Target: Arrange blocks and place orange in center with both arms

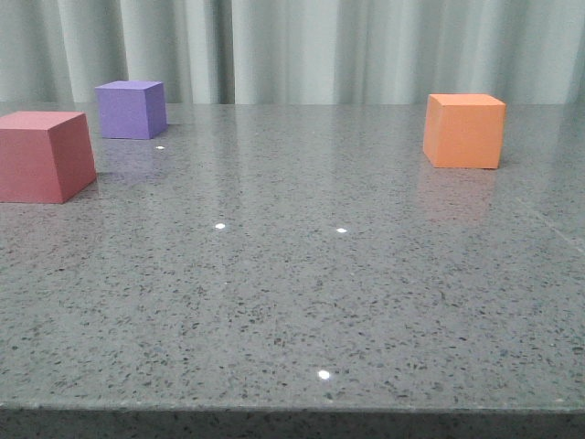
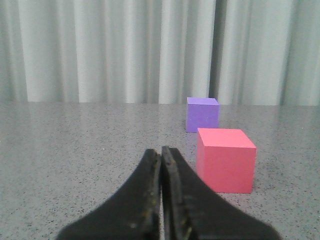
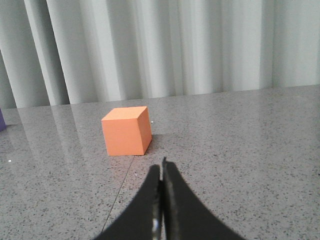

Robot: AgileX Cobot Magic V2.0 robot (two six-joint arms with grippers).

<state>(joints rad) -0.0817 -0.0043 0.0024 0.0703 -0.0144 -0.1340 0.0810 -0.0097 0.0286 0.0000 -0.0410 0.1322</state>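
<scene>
In the front view the red-pink cube (image 1: 44,154) sits at the left edge, the purple cube (image 1: 132,109) behind it, and the orange cube (image 1: 464,130) stands alone at the right. No gripper shows in that view. My left gripper (image 2: 161,151) is shut and holds nothing; the red-pink cube (image 2: 225,159) lies just beyond and to one side of its tips, the purple cube (image 2: 202,114) farther off. My right gripper (image 3: 162,166) is shut and empty too, with the orange cube (image 3: 126,131) a short way ahead of its tips.
A grey speckled stone table (image 1: 302,293) carries all three cubes. Pale pleated curtains (image 1: 311,46) hang behind its far edge. The table's front edge (image 1: 292,410) runs along the bottom of the front view.
</scene>
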